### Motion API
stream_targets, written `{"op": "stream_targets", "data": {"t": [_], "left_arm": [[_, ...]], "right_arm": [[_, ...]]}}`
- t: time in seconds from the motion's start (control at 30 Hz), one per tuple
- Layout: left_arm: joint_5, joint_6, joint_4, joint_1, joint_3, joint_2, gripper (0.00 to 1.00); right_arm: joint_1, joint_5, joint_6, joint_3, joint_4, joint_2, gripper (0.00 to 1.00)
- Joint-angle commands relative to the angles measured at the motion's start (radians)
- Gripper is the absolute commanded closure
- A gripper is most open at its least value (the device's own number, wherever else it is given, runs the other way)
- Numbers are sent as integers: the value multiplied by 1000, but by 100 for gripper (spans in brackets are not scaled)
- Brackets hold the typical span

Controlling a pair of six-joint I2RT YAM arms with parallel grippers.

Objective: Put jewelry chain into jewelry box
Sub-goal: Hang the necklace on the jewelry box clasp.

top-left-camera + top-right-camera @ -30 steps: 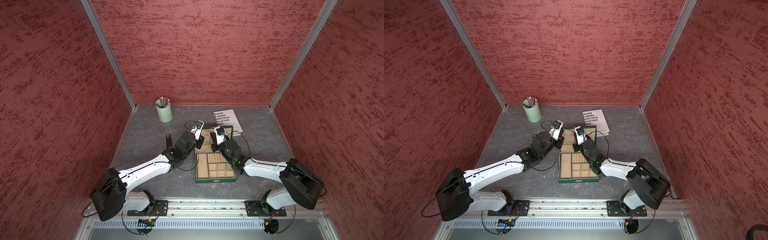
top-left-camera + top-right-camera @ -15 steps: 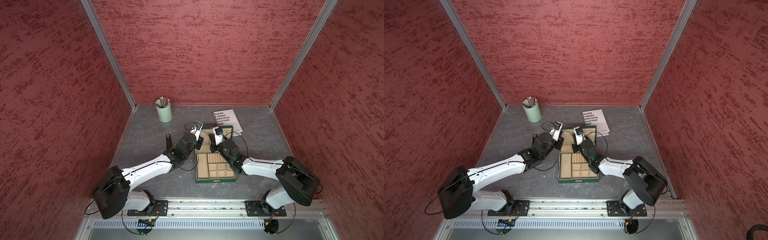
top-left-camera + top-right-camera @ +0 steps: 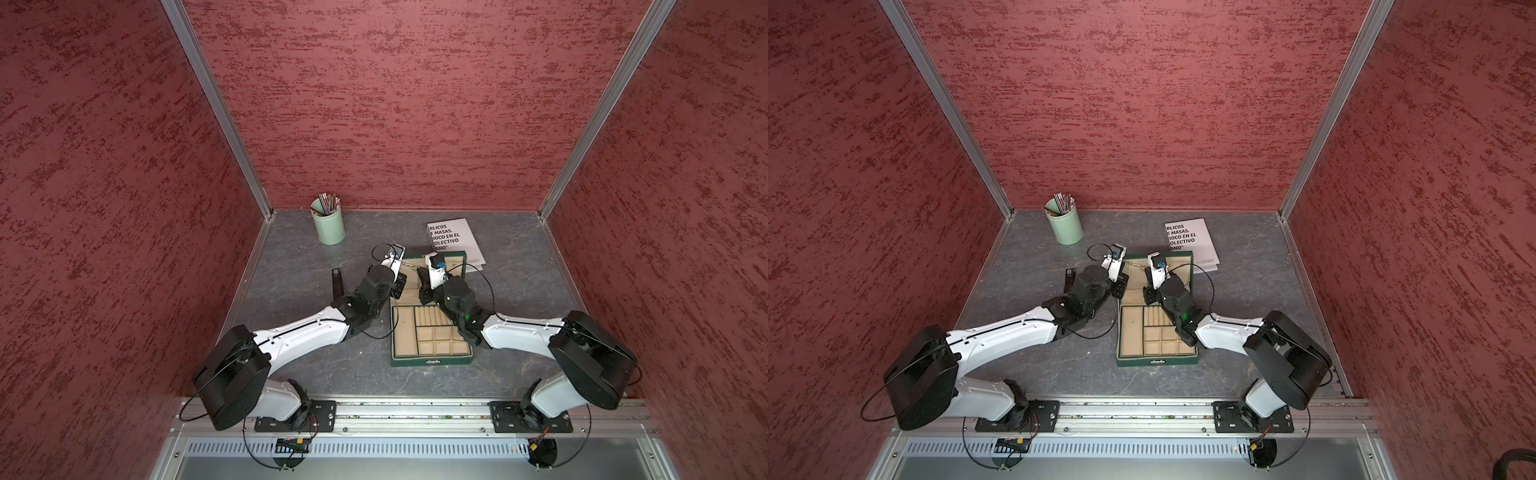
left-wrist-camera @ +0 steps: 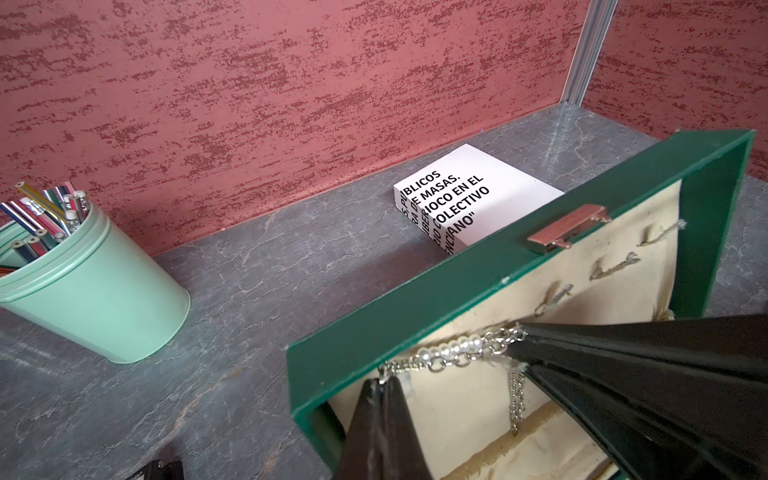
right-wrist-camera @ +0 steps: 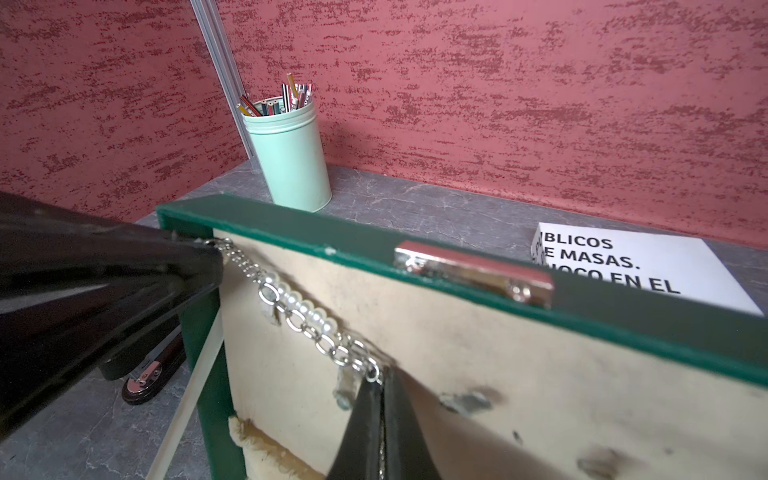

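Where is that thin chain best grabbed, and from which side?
Probably at two spread points, one per gripper, from the open front of the jewelry box. The jewelry chain is limp, so the left gripper and right gripper, both shut on it, hold it stretched before the upright lid, which blocks the back.

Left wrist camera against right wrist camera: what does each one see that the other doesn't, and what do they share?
Only the left wrist view plainly shows the jewelry chain's loose tail dangling inside the jewelry box's lid. Only the right wrist view plainly shows the black bar-shaped object lying on the table near the box. Both show the chain stretched between the shut left claw and right claw, plus the pencil cup, white book and metal clasp.
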Motion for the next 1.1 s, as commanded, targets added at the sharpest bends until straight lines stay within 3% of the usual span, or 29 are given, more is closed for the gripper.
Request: {"op": "stream_targets", "data": {"t": [0.0, 0.33, 0.5, 0.8, 1.07], "left_arm": [[-8, -18, 13, 7, 10, 3, 100], [3, -27, -1, -6, -20, -21, 100], [-1, -17, -9, -17, -18, -18, 100], [-14, -16, -20, -33, -17, -5, 100], [-27, -16, -44, -51, -23, -15, 100]], "right_arm": [[-11, 27, 12, 38, -17, 16, 100], [-11, 28, 27, 9, -56, 3, 100], [-10, 27, 39, 7, -85, -9, 89], [-10, 30, 42, 2, -118, -36, 83], [-10, -8, 33, -22, -233, -159, 59]]}}
